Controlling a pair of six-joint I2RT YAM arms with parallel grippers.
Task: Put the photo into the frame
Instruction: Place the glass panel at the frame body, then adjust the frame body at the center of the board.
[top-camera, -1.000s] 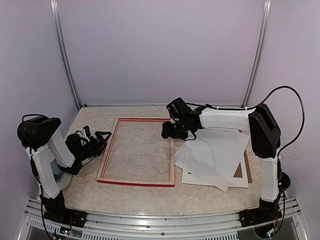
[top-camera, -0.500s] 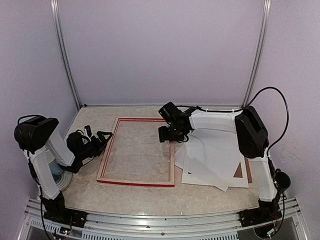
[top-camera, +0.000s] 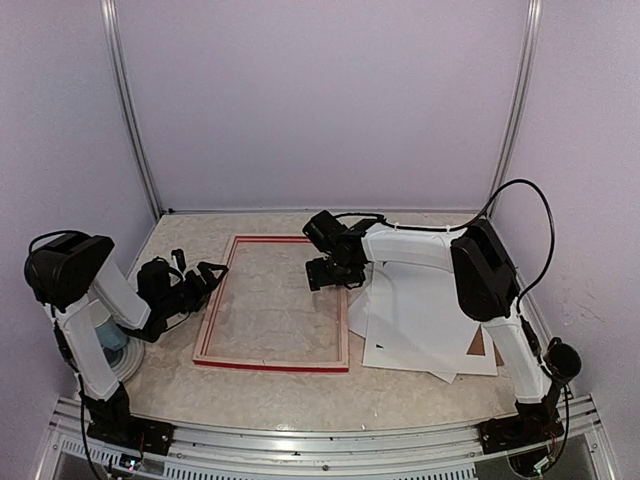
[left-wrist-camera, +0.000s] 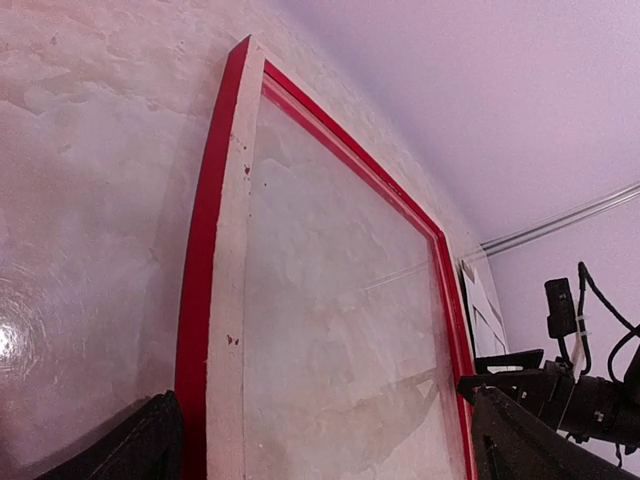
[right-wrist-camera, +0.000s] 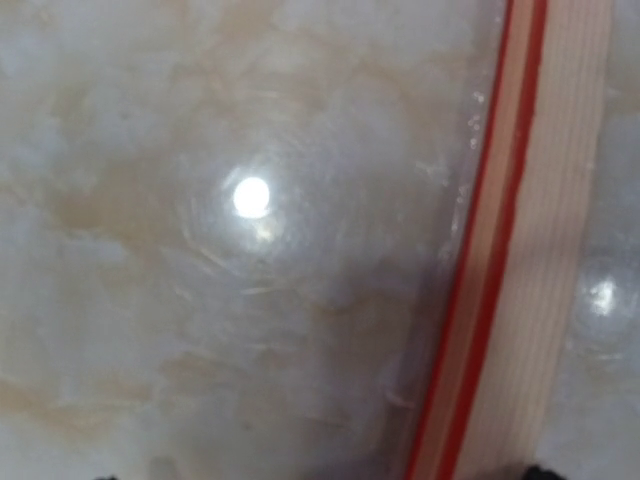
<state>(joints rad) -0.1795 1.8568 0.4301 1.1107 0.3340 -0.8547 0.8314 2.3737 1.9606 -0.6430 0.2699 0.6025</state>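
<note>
The frame (top-camera: 275, 366) lies flat with its pale wood back up and red edges showing, left of centre. My left gripper (top-camera: 198, 272) is open, low at the frame's left rail; that rail (left-wrist-camera: 225, 300) runs between its fingers (left-wrist-camera: 150, 450) in the left wrist view. My right gripper (top-camera: 325, 272) hovers over the pane near the frame's far right corner. Only tiny dark tips show at the right wrist view's bottom corners, wide apart, so it looks open and empty. That view shows the pane (right-wrist-camera: 250, 250) and the right rail (right-wrist-camera: 540, 250). A plain white sheet (top-camera: 420, 300), likely the photo, tops the pile right of the frame.
Under the top sheet lie more white sheets, one with a window showing the brown backing board (top-camera: 478, 343). A round white and blue thing (top-camera: 108, 340) sits by the left arm's base. The enclosure walls stand close on three sides.
My right gripper has moved left, from above the frame's right rail to over the pane. My left gripper has barely moved.
</note>
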